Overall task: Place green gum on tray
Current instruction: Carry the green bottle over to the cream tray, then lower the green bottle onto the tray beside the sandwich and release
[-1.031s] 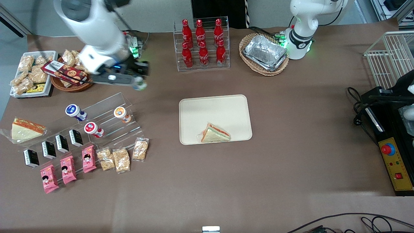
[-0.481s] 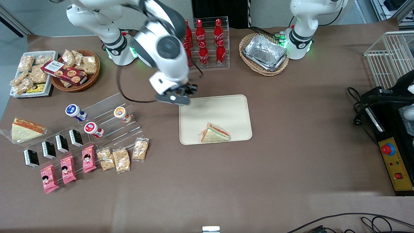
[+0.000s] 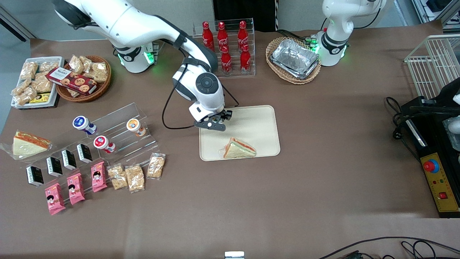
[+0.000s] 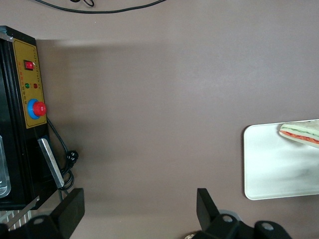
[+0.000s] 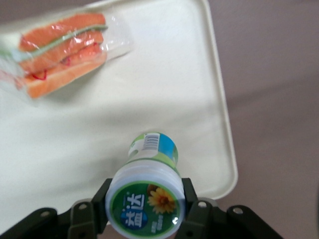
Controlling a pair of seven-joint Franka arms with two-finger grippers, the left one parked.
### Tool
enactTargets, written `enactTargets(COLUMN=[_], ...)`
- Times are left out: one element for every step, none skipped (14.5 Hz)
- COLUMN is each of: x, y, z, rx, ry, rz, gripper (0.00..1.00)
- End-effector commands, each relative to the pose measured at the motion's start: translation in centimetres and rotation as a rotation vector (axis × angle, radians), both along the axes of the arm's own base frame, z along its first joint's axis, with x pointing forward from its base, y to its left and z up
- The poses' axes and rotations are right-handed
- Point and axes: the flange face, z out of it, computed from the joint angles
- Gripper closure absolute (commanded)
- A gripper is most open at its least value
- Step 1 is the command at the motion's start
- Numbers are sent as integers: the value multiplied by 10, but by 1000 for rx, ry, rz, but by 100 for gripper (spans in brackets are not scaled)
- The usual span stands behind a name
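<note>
Green-lidded, the green gum (image 5: pixel 147 199) sits clamped in the gripper (image 3: pixel 214 125), held above the beige tray (image 3: pixel 258 118), clear of the wrapped sandwich (image 3: pixel 239 148). The carry looks finished, so lowering onto bare tray and letting go comes next.

There were six red cola bottles (image 3: pixel 225 46) on the rack; three gum bottles (image 3: pixel 104 133) stood on the clear steps; a fourth, the green gum (image 5: pixel 145 201), sat in the gripper (image 5: pixel 144 206). Two sandwiches (image 3: pixel 239 148), four black boxes (image 3: pixel 59 164) and three pink packets (image 3: pixel 75 187) lay about; one tray (image 3: pixel 251 118).
</note>
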Motion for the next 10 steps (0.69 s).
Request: enactTargets(x=[-13, -11, -14, -13, -13, -13, -13, -14, -13, -12], y=[-6, -12, -11, -13, -12, -12, -12, -13, -13, -14], z=[-30, -36, -40, -43, -44, -45, -46, -49, -49, -49], rx=[41, 38, 35, 34, 40, 41, 41, 39, 39, 39], ry=[-26, -27, -23, -20, -21, -21, -19, -13, -14, -13], rz=[-9, -16, -10, -13, -14, -14, -14, -14, -16, -19], gripper=[100, 100, 100, 100, 100, 100, 100, 100, 100, 100])
